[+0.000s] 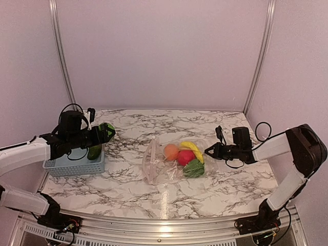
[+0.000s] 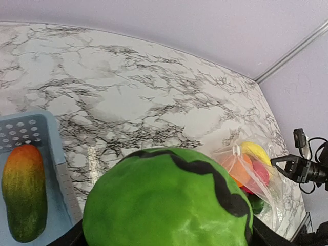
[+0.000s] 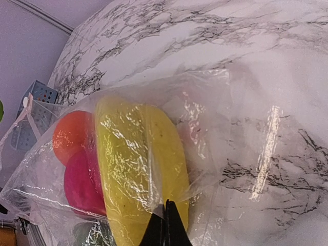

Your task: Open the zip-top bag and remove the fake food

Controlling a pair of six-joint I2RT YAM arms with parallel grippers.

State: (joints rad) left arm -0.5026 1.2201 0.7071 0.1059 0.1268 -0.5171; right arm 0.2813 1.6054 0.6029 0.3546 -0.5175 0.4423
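Observation:
The clear zip-top bag (image 1: 159, 166) lies mid-table, its zip edge standing up at the left end. Inside are a yellow banana (image 1: 192, 148), an orange ball (image 1: 170, 151), a red fruit (image 1: 185, 157) and a dark-green vegetable (image 1: 193, 168). My right gripper (image 1: 207, 151) is shut, pinching the bag's plastic (image 3: 205, 154) over the banana (image 3: 136, 164) at the bag's right end. My left gripper (image 1: 105, 134) is shut on a bright-green toy food with a black stripe (image 2: 169, 200), held above the basket's right edge. That toy hides the left fingers in the left wrist view.
A light blue slatted basket (image 1: 72, 166) stands at the left and holds an orange-and-green toy (image 2: 23, 192). The bag (image 2: 256, 169) and the right gripper (image 2: 279, 163) show at the right of the left wrist view. Walls close the table's back and sides.

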